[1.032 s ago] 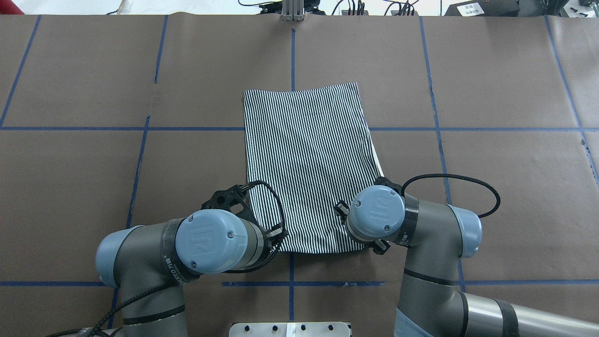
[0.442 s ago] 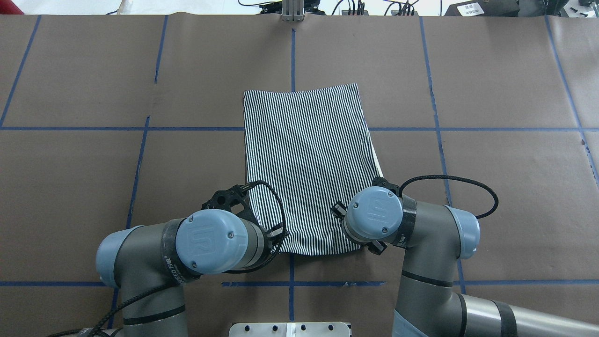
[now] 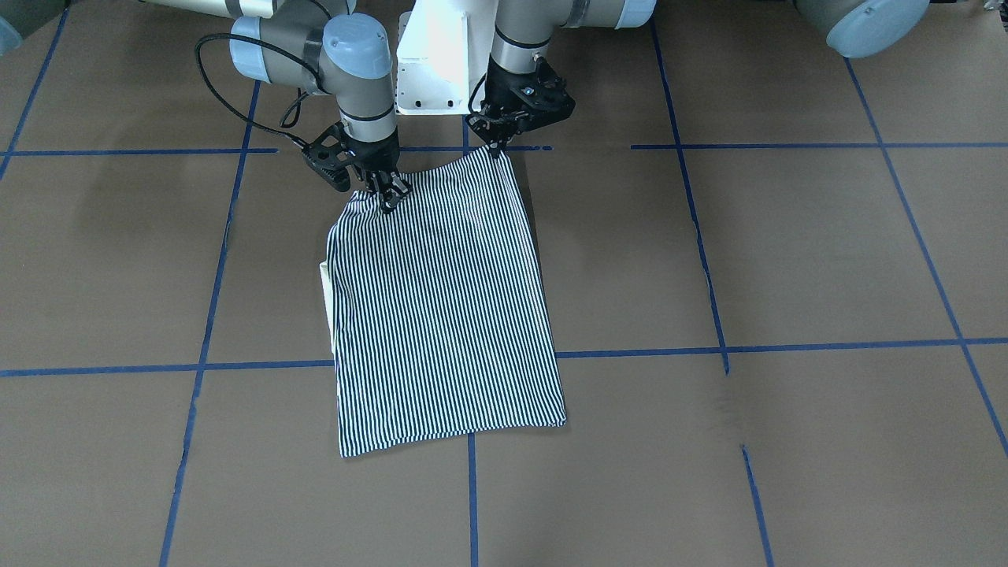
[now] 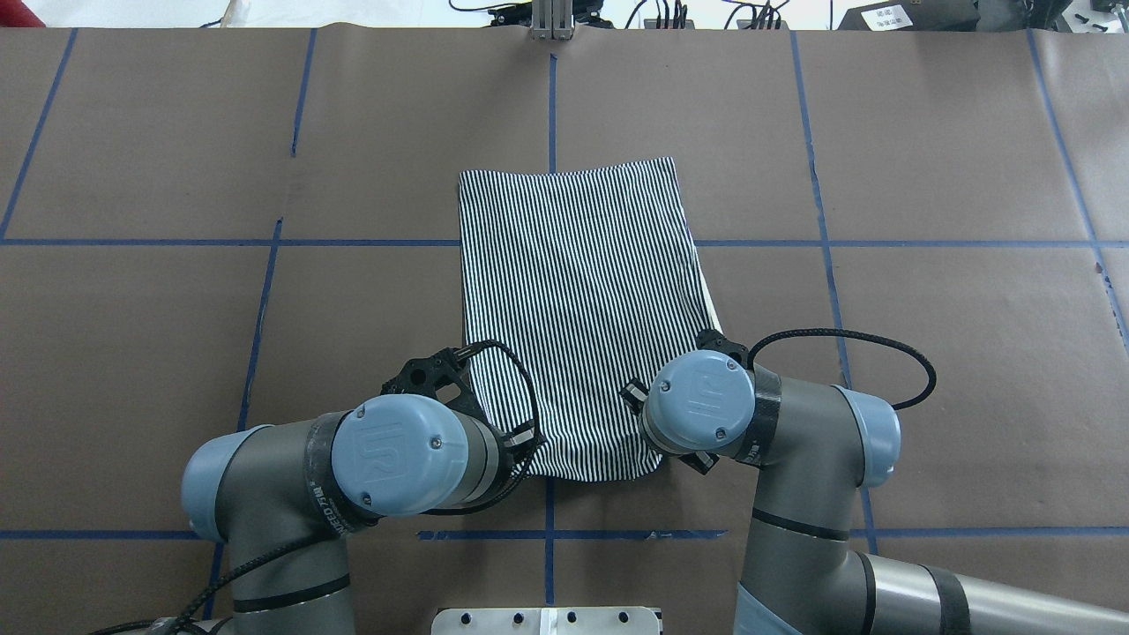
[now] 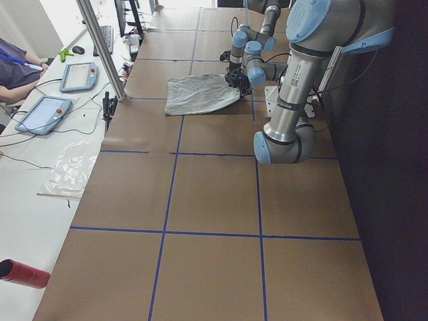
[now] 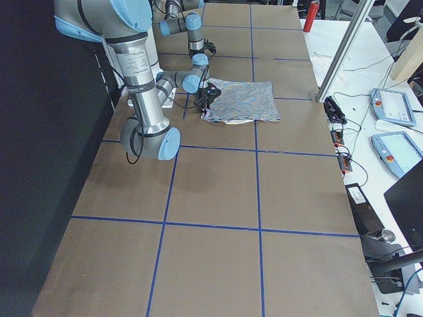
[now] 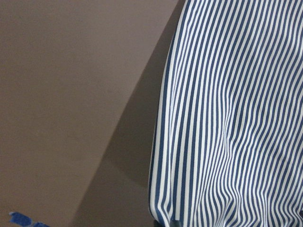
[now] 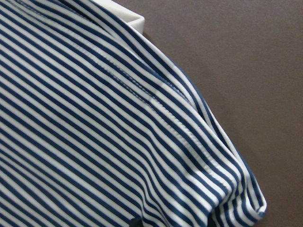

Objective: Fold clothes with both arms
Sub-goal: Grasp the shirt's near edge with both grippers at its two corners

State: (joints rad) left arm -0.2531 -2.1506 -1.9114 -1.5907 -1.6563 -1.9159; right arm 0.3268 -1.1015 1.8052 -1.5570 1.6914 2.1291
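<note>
The striped polo shirt [image 3: 441,315] lies flat on the brown table, folded into a long panel, its cream collar [image 3: 324,283] peeking out at one side. My left gripper [image 3: 496,148] is shut on the shirt's near corner and holds it slightly raised. The right gripper [image 3: 387,198] is closing on the other near corner, where the fabric bunches. In the overhead view both wrists cover the fingers at the shirt's [image 4: 573,291] near edge. Striped cloth [image 7: 236,118] fills the right half of the left wrist view; the right wrist view shows cloth [image 8: 94,142] and the collar tip [image 8: 128,16].
The white pedestal base [image 3: 433,63] stands just behind the shirt's near edge. Blue tape lines [image 4: 551,97] divide the brown table cover. Beyond the far edge is a bench with tablets [image 5: 43,114], a metal post [image 5: 100,47] and a seated person's sleeve [image 5: 17,63].
My right gripper has moved slightly inward toward the table's centre and partly closed at the shirt's near right corner. The left arm has stayed put.
</note>
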